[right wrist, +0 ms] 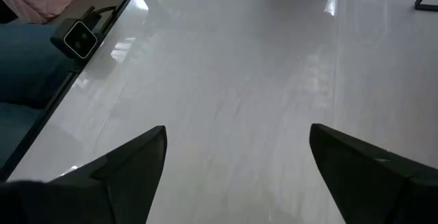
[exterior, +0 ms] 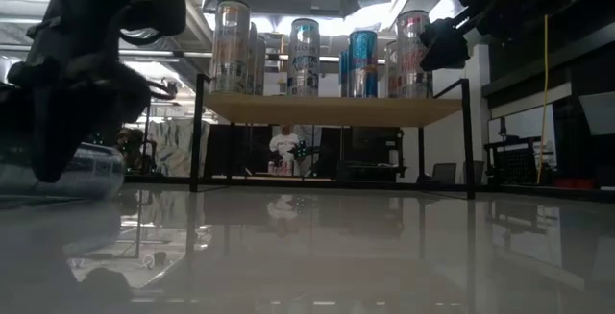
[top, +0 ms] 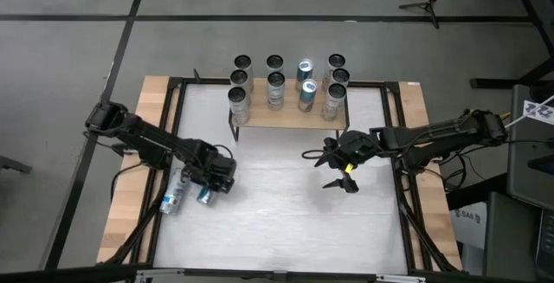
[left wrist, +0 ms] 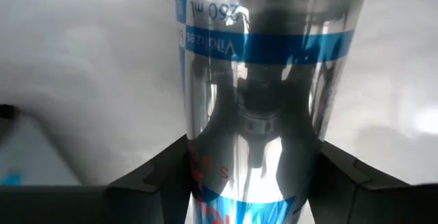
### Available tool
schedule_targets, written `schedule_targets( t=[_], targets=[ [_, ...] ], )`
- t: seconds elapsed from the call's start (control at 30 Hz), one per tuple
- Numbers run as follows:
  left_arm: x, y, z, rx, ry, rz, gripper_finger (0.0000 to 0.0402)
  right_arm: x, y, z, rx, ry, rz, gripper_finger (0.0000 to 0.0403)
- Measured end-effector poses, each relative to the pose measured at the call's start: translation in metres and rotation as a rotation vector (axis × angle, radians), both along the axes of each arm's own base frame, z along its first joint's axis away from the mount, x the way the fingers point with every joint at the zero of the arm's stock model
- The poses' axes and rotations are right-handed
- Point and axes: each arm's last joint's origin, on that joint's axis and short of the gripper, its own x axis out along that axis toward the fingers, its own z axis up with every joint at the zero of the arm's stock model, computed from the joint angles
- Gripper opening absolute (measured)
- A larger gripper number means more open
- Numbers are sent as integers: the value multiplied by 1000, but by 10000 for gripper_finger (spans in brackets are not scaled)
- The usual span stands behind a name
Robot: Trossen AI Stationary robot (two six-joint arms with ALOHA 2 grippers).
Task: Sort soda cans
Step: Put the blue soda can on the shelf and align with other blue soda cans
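Picking step in hand: left pincer [top: 204, 195] low on the table [top: 286, 222], fingers flanking a lying soda can [left wrist: 267, 94], clamped on it. Opening again shortly. Right pincer [top: 333, 169] wide, empty, mid-table.

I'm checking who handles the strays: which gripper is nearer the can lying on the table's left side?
Left. The left gripper is right at the lying can, fingers either side of it. The right gripper hangs open over mid-table, well away.
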Motion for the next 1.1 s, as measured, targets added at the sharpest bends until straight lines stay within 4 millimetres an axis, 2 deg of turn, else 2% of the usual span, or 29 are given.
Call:
schedule_targets(
  t=[0.2, 0.5, 0.7, 0.93, 1.1],
  targets=[
    [13, -1, 3, -202, -94, 20, 207, 0, 0, 0, 0, 0, 0, 356],
    [34, -1, 13, -426, -190, 208, 207, 0, 0, 0, 0, -1, 0, 356],
    [35, -3, 15, -551, -97, 326, 208, 0, 0, 0, 0, -1, 0, 356],
    [32, -8, 20, -780, 79, 331, 208, 0, 0, 0, -2, -2, 2, 356],
    [32, -12, 16, -862, 178, 317, 208, 0, 0, 0, -2, -2, 2, 356]
  ],
)
